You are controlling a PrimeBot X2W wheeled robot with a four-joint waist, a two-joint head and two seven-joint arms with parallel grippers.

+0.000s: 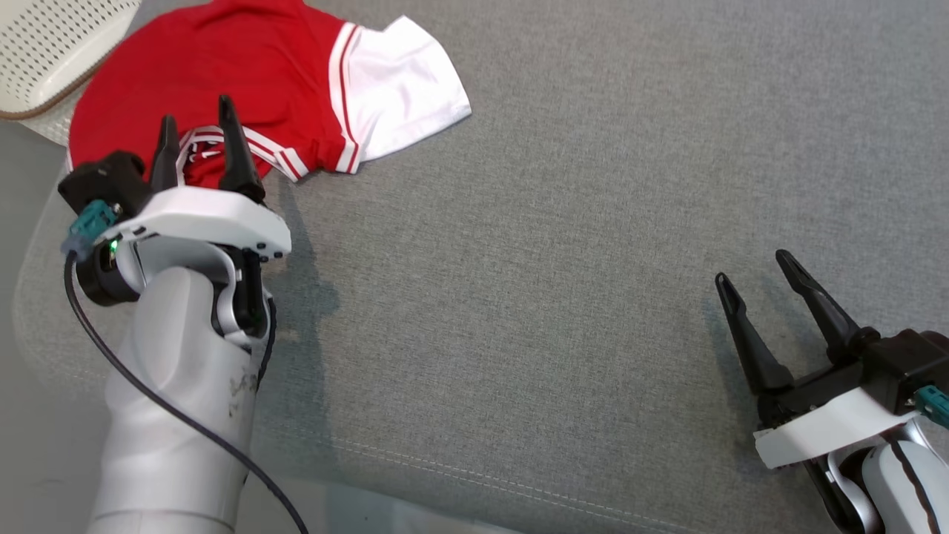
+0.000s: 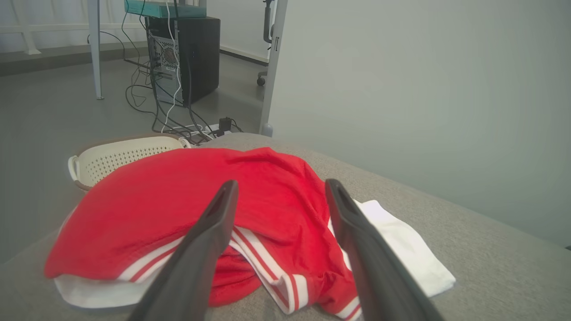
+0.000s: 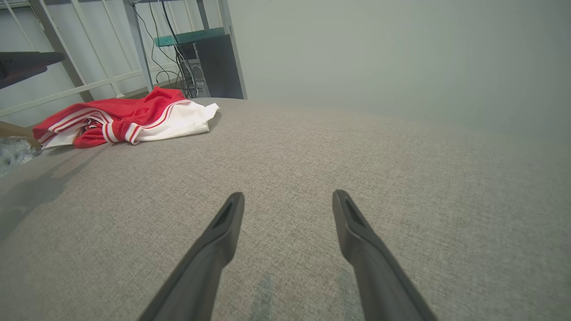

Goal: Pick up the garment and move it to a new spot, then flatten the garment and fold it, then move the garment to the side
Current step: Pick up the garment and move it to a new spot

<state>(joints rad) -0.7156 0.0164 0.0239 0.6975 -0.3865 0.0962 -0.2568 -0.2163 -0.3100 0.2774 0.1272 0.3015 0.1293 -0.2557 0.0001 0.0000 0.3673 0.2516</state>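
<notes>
A crumpled red jersey shirt with white sleeves and striped trim (image 1: pixel 222 74) lies at the far left corner of a desk covered in grey woven cloth (image 1: pixel 556 259), its long axis running across the left tool's (image 1: pixel 194 111) line of reach. That tool, the nearer one, points at the striped hem just ahead, fingers apart and empty. The right tool (image 1: pixel 751 268), likewise apart and empty, waits well away near the near right corner. A white perforated plastic basket (image 1: pixel 44 44) sits beside the far left corner, and a black computer tower (image 2: pixel 192 53) stands on the floor beyond.

grey surface (image 1: pixel 556 259) open, basket (image 1: pixel 44 59) seemingly against garment (image 1: pixel 222 67)
</notes>
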